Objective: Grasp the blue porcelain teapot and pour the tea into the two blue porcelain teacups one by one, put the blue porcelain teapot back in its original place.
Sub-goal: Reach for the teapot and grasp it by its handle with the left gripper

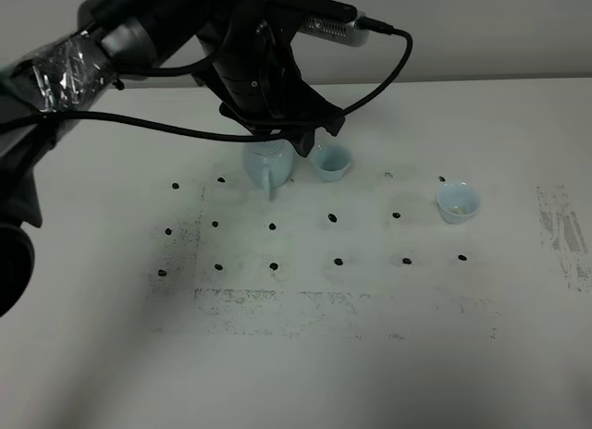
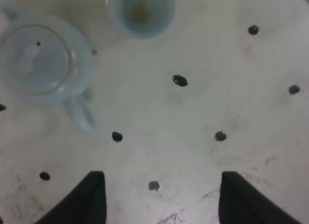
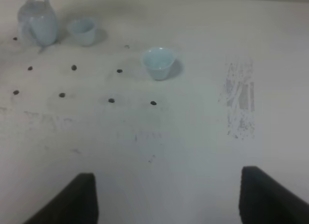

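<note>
Right gripper (image 3: 169,200): jaws spread wide, nothing between them, hanging over bare table (image 1: 296,383) well to the near side of the blue porcelain teapot (image 1: 267,164).

A scuffed grey patch (image 1: 277,304) lay nearer than the teapot. Beyond it, rows of black dots (image 1: 338,261) ran up to the pot's foot.

Farther teacup (image 1: 458,202) stood upright, well apart from the teapot on its right and a little nearer the camera. Something pale lay in its bowl; what it was could not be told.

Closer teacup (image 1: 331,161) stood just beside the teapot on its right, upright. Whether the two touched could not be told. The left wrist view showed a brownish spot in the bottom of this cup (image 2: 141,11).

Teapot sat upright on the table, lid (image 2: 34,60) on, loop handle (image 1: 266,182) turned toward the near side.

Left gripper (image 2: 161,200): jaws wide apart and empty, above the table just beside the teapot, not touching it. The left arm (image 1: 157,41) reached in from the far left, overhanging the pot.
</note>
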You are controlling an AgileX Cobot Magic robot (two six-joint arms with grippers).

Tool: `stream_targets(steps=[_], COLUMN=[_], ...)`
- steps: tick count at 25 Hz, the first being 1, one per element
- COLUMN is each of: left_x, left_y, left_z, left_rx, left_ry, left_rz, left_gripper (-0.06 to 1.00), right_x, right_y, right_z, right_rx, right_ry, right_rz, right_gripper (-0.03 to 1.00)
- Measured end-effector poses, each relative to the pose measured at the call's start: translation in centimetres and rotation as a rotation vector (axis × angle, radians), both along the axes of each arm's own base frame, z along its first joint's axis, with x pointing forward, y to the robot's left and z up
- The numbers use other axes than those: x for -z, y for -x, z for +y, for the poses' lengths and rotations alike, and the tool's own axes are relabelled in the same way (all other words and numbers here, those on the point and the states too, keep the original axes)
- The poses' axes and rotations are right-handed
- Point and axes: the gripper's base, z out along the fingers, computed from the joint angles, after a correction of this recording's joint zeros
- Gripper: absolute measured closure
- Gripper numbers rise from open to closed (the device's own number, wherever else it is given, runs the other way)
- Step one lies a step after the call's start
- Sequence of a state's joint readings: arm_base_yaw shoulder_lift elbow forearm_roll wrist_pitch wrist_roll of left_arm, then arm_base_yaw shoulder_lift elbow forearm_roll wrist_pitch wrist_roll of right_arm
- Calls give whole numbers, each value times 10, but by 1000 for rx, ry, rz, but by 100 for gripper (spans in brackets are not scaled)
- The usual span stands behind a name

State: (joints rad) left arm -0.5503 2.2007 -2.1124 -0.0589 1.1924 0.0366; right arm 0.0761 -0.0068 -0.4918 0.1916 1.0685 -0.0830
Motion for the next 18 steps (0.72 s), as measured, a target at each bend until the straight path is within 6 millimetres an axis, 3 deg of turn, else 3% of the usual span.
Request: stream_targets(steps=[5,13,18], left_x=[29,36,55], left_y=[-9,-14,-17], left_z=[1,5,3], left_rx=[-49,-148,-196], left_ry=[-96,-140,-154], left_rz=[14,0,35], left_gripper=[45,45,45], right_x=[0,0,0], right_y=[0,0,0], right_z=[0,0,0], right_rx=[0,0,0], right_ry=[0,1,1], right_rz=[0,0,0], right_gripper=[38,38,38])
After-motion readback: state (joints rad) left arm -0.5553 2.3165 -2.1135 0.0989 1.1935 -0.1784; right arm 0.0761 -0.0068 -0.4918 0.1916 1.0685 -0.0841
